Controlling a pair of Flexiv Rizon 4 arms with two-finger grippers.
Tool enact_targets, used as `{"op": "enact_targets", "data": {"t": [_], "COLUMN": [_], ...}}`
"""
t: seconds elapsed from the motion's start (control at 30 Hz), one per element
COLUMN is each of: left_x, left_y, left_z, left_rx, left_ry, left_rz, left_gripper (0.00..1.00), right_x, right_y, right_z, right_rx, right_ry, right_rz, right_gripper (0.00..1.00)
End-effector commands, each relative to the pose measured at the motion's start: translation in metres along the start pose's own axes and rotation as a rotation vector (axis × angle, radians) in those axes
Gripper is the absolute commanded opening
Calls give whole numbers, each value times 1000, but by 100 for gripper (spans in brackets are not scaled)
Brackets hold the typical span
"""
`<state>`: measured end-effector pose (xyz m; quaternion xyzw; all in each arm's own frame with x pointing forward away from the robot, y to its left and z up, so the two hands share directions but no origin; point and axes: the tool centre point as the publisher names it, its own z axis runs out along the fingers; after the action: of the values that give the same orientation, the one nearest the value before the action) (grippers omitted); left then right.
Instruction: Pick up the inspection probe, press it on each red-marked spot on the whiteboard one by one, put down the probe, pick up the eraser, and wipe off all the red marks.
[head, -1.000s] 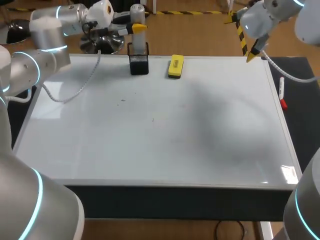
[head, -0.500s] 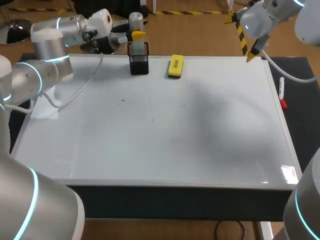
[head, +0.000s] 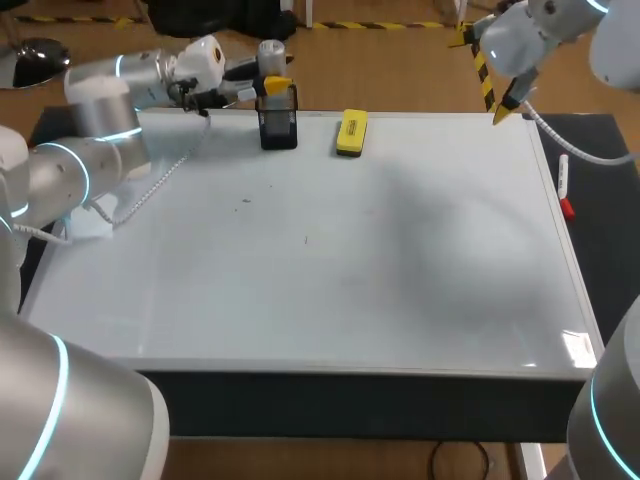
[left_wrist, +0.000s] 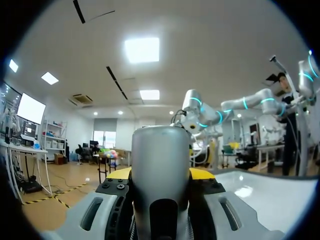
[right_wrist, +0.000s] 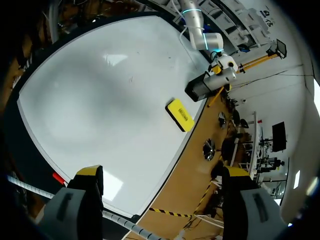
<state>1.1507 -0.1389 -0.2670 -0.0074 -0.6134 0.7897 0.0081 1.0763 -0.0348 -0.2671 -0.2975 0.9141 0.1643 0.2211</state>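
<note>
Left gripper (head: 274, 86) clamps the probe (head: 271, 50) upright at the holder's (head: 278, 128) mouth, with the eraser (head: 351, 132) beside the holder. Right gripper (right_wrist: 162, 172) gapes empty, well apart. A skewed probe could likely snag the rim and topple the holder.

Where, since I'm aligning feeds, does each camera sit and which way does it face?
Head view: above and behind the robot, looking down on the whiteboard; left arm and right arm show.
Left wrist view: on the left wrist, facing out into the room; the probe sits between its fingers.
Right wrist view: on the right wrist above the whiteboard's far corner, looking down over it; its fingers apart.
Shared: head and right wrist views show the eraser and holder.
</note>
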Motion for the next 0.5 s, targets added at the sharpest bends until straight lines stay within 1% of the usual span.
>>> {"op": "enact_targets", "data": {"t": [0.03,0.1,0.13,0.2,0.23,0.27,0.3,0.5], "left_x": [-7,-6,-6,-5,-4,-4,-3,2], "left_y": [8,9,9,10,10,10,9,-2], "left_z": [-3,-2,-2,-2,-2,-2,-2,0], "left_rx": [21,22,22,19,18,17,16,12], "left_ry": [182,182,183,185,186,186,187,189], "left_rz": [2,1,0,0,1,1,2,20], "left_gripper": [0,0,18,45,63,94,100,100], "right_x": [-1,-1,-1,-1,-1,-1,-1,-1], "right_y": [0,0,0,0,0,0,0,0], "right_z": [-1,-1,-1,-1,-1,-1,-1,-1], "right_rx": [2,2,2,2,2,2,2,2], "right_ry": [7,7,7,7,7,7,7,7], "right_rz": [-1,-1,-1,-1,-1,-1,-1,-1], "right_gripper": [100,100,100,100,100,100,100,100]}}
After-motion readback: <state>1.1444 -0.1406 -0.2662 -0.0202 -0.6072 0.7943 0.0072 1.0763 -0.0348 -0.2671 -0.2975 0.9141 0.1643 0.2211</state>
